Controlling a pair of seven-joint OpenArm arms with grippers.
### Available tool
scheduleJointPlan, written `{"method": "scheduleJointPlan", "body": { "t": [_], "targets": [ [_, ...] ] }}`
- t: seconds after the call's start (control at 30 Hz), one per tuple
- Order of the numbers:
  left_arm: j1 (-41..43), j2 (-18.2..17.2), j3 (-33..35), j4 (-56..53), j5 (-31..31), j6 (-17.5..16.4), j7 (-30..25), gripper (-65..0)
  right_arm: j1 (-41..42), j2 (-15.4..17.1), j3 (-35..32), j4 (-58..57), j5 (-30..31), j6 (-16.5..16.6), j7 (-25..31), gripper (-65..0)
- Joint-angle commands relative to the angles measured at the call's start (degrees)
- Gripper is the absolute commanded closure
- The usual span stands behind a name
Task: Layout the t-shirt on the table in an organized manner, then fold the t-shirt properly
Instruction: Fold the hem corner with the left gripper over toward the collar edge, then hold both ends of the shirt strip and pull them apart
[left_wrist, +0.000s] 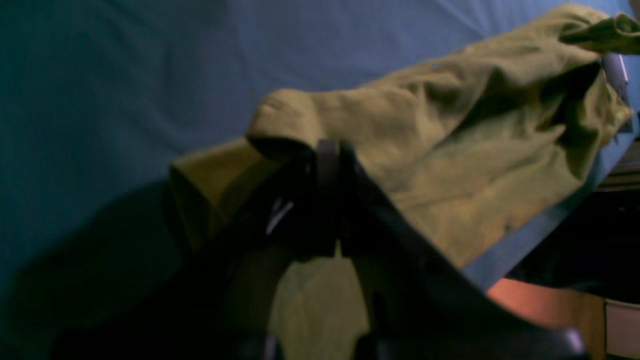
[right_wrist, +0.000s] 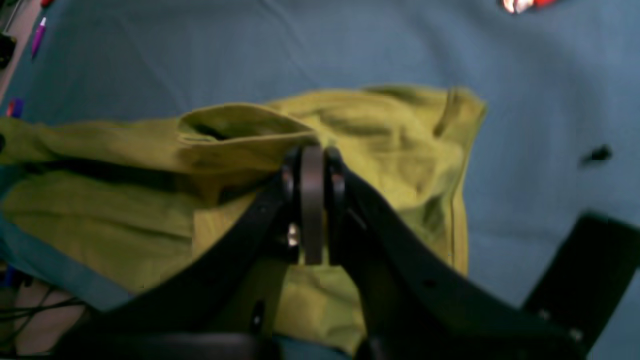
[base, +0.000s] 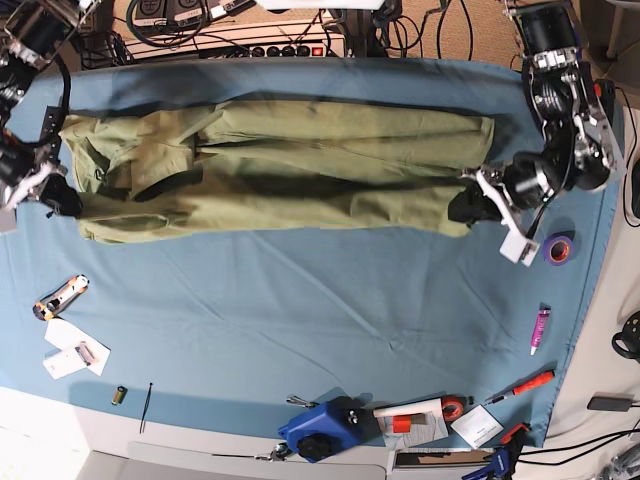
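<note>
- Near edge of the table (base: 300, 330): a blue tool (base: 320, 430), a red-handled screwdriver (base: 530, 384) and a purple marker (base: 540, 330) lie close to the rim; a utility knife (base: 58, 296) and white cards (base: 72, 350) lie at the opposite near side.
- A roll of purple tape (base: 558, 248) lies just beside the left arm.
- Left gripper (left_wrist: 327, 150): jaws fully closed, pinching a fold of the t-shirt (base: 280, 165) at one end.
- Right gripper (right_wrist: 312, 155): jaws fully closed, clamped on the garment's fabric at the opposite end.
- T-shirt position: stretched lengthwise between both grippers across the far half of the table, wrinkled, with folds along its length. One long edge runs close to the far rim.
- Beyond the far rim: a power strip (base: 290, 45) and cables.
</note>
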Motion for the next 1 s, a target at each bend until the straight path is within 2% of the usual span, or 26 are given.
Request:
{"method": "scheduleJointPlan", "body": {
  "t": [0.0, 0.17, 0.27, 0.43, 0.63, 0.77, 0.97],
  "targets": [
    [-0.24, -0.59, -1.14, 1.46, -1.49, -0.22, -1.01, 0.0, -0.17, 1.57, 1.53, 1.01, 2.08, 0.08, 1.23, 0.0],
    [0.87, -0.59, -4.74, 1.77, -1.46, -0.44, -0.13, 0.0, -2.32, 1.6, 5.62, 1.01, 1.84, 0.08, 1.23, 0.0],
    [1.84, -0.57, -4.81, 1.77, -1.95, -1.95, 1.14, 0.0, -3.52, 1.38, 5.68, 1.01, 1.84, 0.08, 1.23, 0.0],
    [4.81, -0.57, -4.87, 1.77, -6.43, -1.73, 1.11, 0.0, -6.75, 0.81, 5.7, 1.01, 1.81, 0.08, 1.23, 0.0],
    [6.21, -0.59, -4.87, 1.77, -6.47, -1.75, 1.14, 0.0, -8.81, 0.79, 5.7, 1.01, -0.81, 0.08, 1.23, 0.0],
    [6.21, -0.59, -4.87, 1.77, -5.42, -1.75, 1.18, 0.0, -8.83, 0.79, 5.7, 1.01, -4.74, 0.08, 1.23, 0.0],
    [6.21, -0.59, -4.87, 1.77, 1.31, -1.73, 1.11, 0.0, -9.27, 0.74, 5.7, 1.01, -10.21, 0.08, 1.23, 0.0]
  ]
}}
